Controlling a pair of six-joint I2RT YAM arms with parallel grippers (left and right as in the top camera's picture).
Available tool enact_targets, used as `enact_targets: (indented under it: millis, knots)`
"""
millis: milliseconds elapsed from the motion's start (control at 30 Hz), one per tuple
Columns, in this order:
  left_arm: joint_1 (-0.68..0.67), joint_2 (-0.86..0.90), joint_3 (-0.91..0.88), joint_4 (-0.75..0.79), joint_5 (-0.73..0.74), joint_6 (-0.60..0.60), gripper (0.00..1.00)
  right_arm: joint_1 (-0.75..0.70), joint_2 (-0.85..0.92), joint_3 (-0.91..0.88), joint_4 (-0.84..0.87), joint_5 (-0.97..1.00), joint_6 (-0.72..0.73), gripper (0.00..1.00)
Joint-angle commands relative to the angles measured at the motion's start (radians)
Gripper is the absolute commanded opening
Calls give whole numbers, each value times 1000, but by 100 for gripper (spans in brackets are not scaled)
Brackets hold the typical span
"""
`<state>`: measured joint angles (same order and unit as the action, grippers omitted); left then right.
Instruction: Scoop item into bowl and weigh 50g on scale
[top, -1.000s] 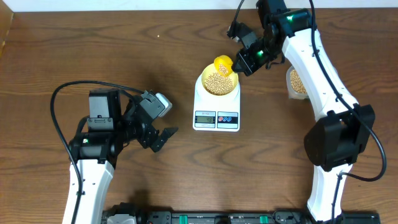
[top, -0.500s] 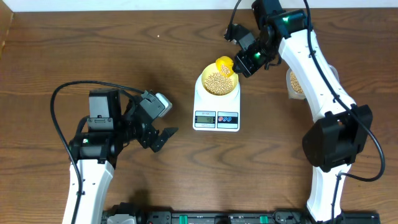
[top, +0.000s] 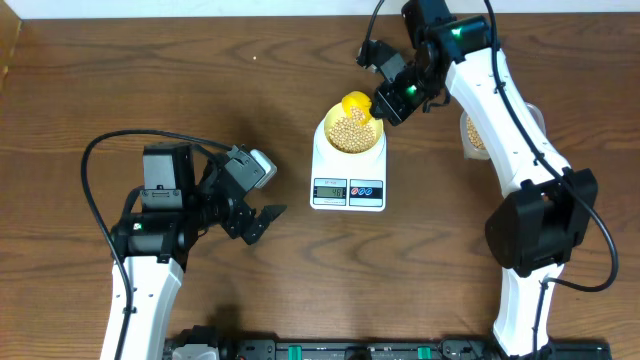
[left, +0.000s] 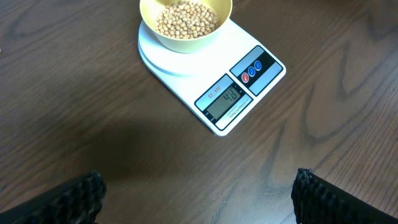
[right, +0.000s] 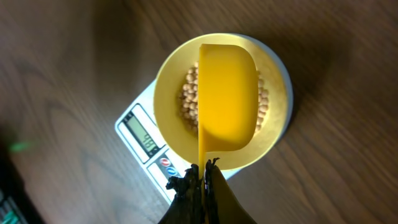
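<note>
The topping-up pour is the step in hand. The right gripper (right: 202, 177) is clamped tight on the handle of the yellow measuring scoop (right: 227, 93), which hangs over the pale yellow bowl (right: 163, 87). The wrist view shows only a plain yellow face of the scoop, so I cannot tell whether any grains are left in it. The bowl sits on the white kitchen scale (left: 264, 78) and holds a good layer of soybeans (left: 186, 17). The display (left: 227, 98) seems to read 48 (short of the target, if I read it right). The left gripper (top: 260, 223) hangs well apart over the table (top: 150, 80), its jaws wide and holding nothing. The next move, as I judge it, is a small extra portion from the clear tub (top: 478, 132). It should be trickled in gently with an eye on the display, since a full scoop would overshoot.
</note>
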<state>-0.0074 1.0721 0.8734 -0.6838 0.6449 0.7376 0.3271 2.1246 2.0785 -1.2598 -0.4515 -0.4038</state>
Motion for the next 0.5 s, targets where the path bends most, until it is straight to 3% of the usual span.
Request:
enact_targets:
  millis: [0,467]
  knots:
    - [5,5,-3,-3,-3,6,98,-15,-26,20,-12,-61,6,1]
    - [4,5,-3,-3,-3,6,98,-55,-26,20,-19,-163,16,1]
